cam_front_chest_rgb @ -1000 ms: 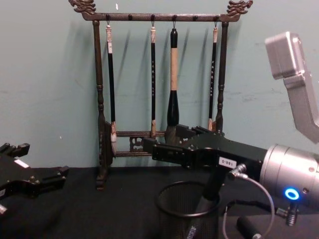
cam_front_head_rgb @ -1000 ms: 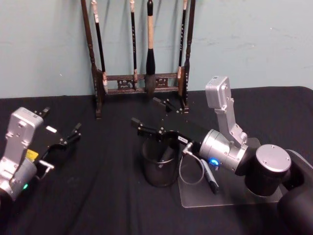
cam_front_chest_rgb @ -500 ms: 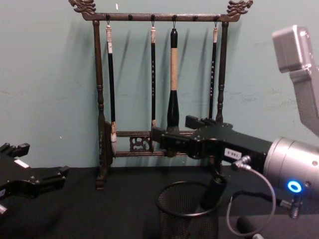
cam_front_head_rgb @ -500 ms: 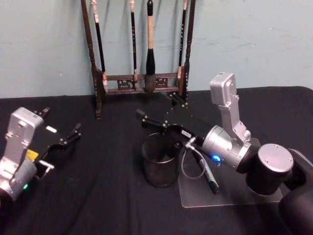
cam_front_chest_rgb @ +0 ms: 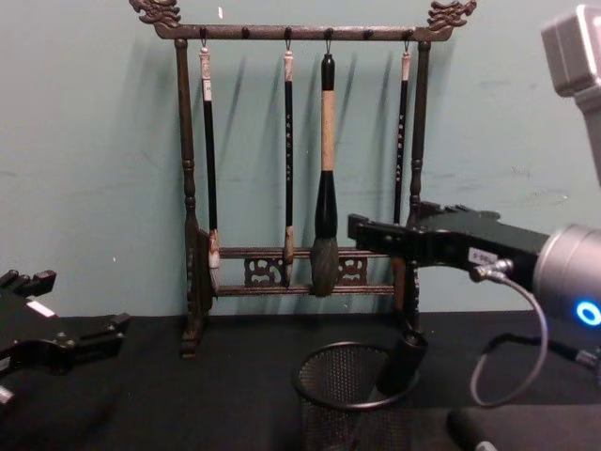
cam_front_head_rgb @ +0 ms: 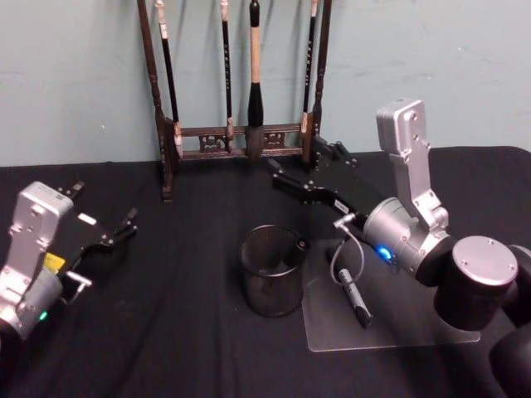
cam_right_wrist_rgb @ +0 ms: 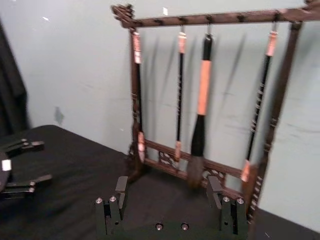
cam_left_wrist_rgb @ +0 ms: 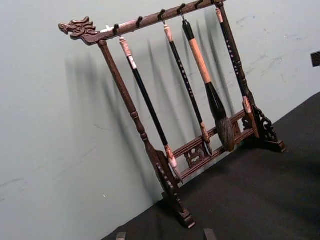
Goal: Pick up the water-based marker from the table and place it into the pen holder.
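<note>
One marker (cam_front_chest_rgb: 402, 365) leans inside the pen holder (cam_front_head_rgb: 265, 294), mid-counter
I see the right end effector (cam_front_head_rgb: 296, 163) raised behind it, fingers apart and empty; the left end effector (cam_front_head_rgb: 101, 207), also apart, sits by the counter's left edge

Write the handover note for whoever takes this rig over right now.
Right claw: open, empty, held high between the pen holder and the brush rack.
Left claw: open, empty, parked on the robot's left.
Marker: tilted inside the pen holder, top leaning on the rim.
Done: marker is in the holder.
Left: probably just parking the right arm. Another pen lies on the clear plate.
</note>
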Motion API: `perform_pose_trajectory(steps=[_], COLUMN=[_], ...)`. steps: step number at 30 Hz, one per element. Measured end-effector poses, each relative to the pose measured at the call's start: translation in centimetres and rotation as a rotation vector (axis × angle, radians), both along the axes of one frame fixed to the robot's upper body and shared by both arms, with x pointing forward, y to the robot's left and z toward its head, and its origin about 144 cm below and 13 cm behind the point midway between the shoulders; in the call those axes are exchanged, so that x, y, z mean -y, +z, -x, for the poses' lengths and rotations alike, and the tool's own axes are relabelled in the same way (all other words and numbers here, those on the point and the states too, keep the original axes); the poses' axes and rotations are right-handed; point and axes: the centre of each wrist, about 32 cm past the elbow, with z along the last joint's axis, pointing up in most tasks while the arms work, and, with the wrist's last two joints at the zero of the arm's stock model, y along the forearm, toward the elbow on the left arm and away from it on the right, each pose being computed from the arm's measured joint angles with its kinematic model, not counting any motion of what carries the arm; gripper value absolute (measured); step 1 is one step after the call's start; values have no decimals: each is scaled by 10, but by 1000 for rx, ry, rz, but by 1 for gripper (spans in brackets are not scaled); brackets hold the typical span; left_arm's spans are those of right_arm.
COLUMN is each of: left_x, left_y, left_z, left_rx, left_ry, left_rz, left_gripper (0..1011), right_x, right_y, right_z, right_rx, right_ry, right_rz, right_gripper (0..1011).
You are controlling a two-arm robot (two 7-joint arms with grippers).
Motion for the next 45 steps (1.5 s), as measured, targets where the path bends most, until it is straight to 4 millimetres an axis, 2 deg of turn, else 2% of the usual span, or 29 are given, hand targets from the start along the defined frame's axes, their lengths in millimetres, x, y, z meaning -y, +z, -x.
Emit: perform_pose_trajectory(steps=[12, 20, 34, 45], left_x=[0, 0, 0, 0], left_y=[0, 0, 0, 0], left_z=[0, 0, 0, 0], left_rx=[0, 0, 0, 0], left_ry=[0, 0, 0, 0], left_rz=[0, 0, 0, 0], left_gripper=[1001, 1001, 1001, 1001], right_x=[7, 13, 13, 11], right_y=[5, 3, 4, -4], right_z=[16, 27, 27, 24], right_rx=[-98, -236, -412, -469], right_ry=[-116, -168, -158, -171], right_rz=[63, 136, 189, 215], right_gripper=[1000, 1000, 1000, 1000])
